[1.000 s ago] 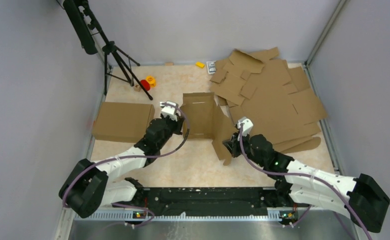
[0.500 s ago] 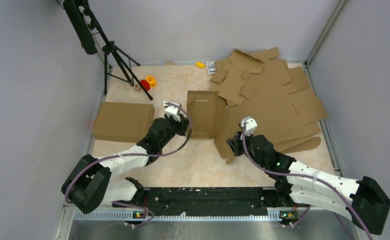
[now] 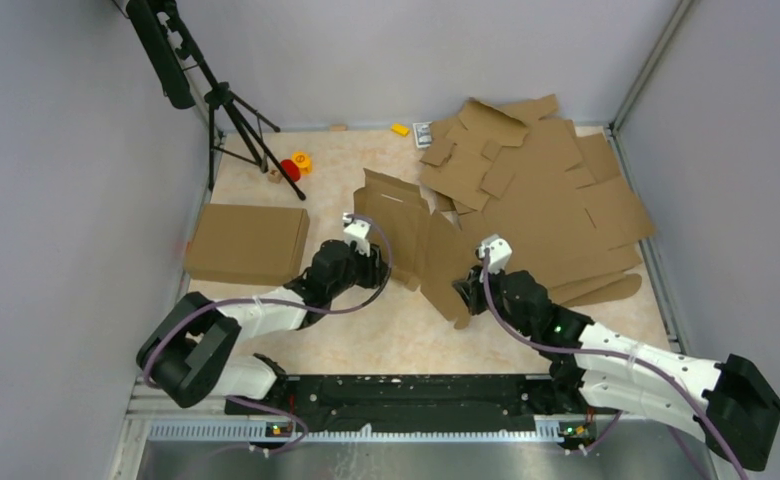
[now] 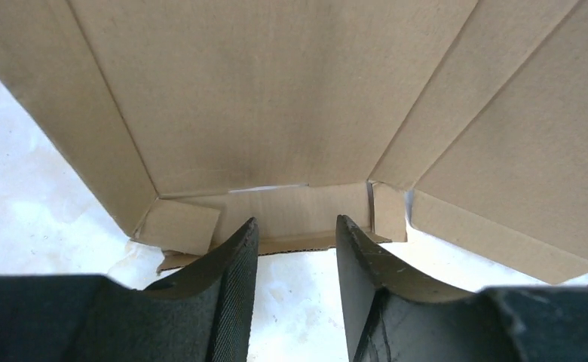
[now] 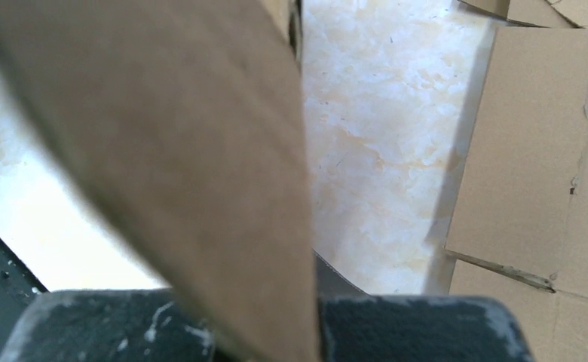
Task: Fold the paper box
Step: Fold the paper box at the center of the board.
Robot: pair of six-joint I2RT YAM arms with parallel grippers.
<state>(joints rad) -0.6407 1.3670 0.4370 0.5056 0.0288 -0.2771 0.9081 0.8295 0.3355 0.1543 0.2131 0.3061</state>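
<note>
Tilted since a second before, the paper box (image 3: 406, 235) was pinched by its flap in the right gripper (image 3: 463, 291), left gripper (image 4: 295, 228) spread empty; seemingly light, stiff, best edge-gripped.

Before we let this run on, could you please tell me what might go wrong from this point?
The left fingers stand open, the cardboard edge just off their tips, so only the right fingers pinch the paper box, by one flap; the tilted box may sag or twist. It sits close beside the pile of flat blanks, where a flap could snag.
</note>
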